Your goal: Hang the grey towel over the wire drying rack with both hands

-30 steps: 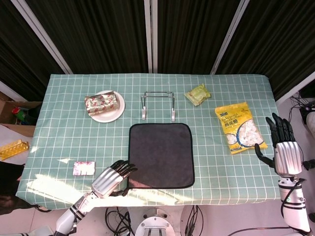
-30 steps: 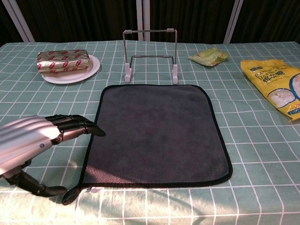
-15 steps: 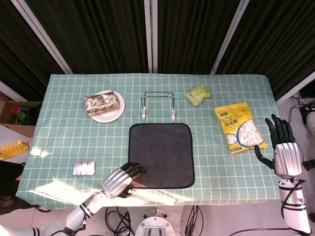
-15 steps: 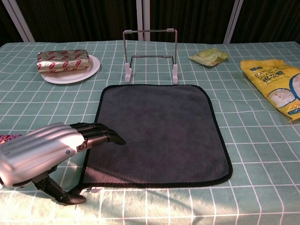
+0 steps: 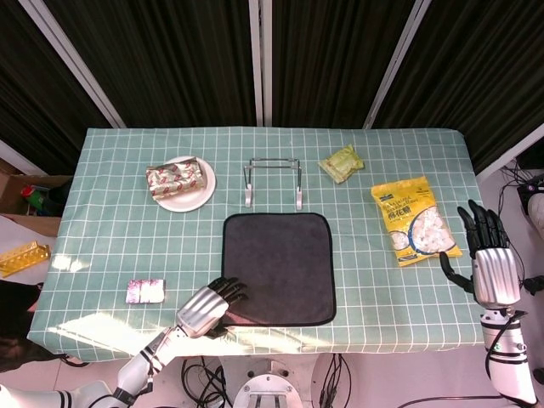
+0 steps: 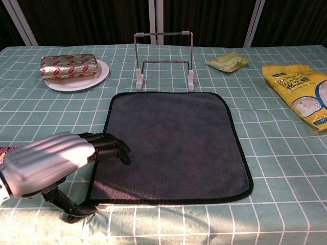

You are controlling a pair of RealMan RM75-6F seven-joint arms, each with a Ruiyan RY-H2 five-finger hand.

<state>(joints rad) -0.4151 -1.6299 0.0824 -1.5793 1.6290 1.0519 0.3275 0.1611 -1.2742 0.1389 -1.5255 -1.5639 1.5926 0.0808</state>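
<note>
Now the left hand [image 6: 53, 166] has its fingers curled downward onto the near-left corner of the grey towel [image 6: 171, 145], where half a second ago they reached out straighter over the cloth; its thumb sits under the hem at the tabletop edge, so the corner lies between thumb and fingers, though a firm pinch cannot be confirmed. From the head view the same left hand [image 5: 206, 308] lies at about 7 o'clock of the towel [image 5: 278, 266], lowered a touch from where it was. The towel itself stays flat and square on the tabletop [image 5: 102, 246], not shifted. The right hand [image 5: 491, 259] hangs off the right edge, fingers spread and holding nothing, much as before.

At 12 o'clock of the towel, just beyond its far hem, stands the wire drying rack [image 6: 164, 60], upright. At 10 o'clock a white plate [image 6: 82, 79] carries a foil-wrapped packet [image 6: 69, 65]. A green snack bag [image 6: 227, 61] lies at 1 o'clock, and a yellow bag [image 6: 301, 92] at 3 o'clock, between towel and right hand. A small pink packet [image 5: 145, 290] lies near the left hand.
</note>
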